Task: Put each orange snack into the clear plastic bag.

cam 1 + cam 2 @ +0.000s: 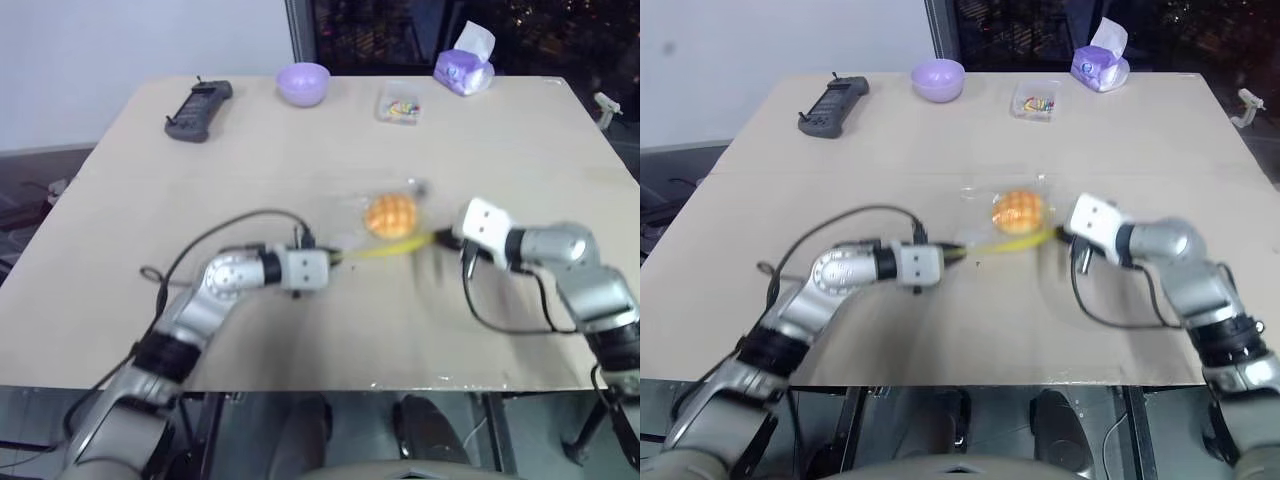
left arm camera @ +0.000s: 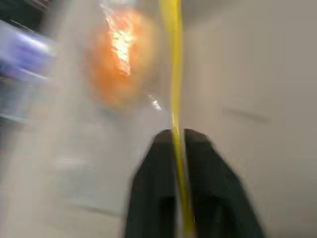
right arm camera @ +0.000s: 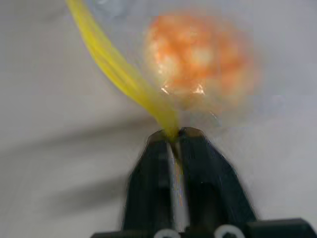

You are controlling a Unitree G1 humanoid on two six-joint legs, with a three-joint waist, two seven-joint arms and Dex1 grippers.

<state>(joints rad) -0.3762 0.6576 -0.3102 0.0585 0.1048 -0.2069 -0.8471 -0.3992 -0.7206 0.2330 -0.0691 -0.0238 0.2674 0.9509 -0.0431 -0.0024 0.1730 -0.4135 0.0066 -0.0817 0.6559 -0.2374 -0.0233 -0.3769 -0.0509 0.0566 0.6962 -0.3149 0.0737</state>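
Left eye view: we see the clear plastic bag (image 1: 385, 215) lying near the middle of the counter (image 1: 300, 330), with the orange snack (image 1: 389, 214) inside it. Our left end effector (image 2: 178, 136) is clamped on one end of the bag's yellow strip (image 1: 385, 249), and our right end effector (image 3: 172, 135) is clamped on the other end, so the strip stretches between them along the bag's near edge. In both wrist views the strip runs straight into the pinched black fingers (image 2: 208, 163), with the snack just beyond. Along the far edge of the counter stand a black remote (image 1: 198, 110) toward the far left corner, a purple bowl (image 1: 303, 83), a small clear box of colourful bits (image 1: 400, 104) and a purple tissue pack (image 1: 464, 66).
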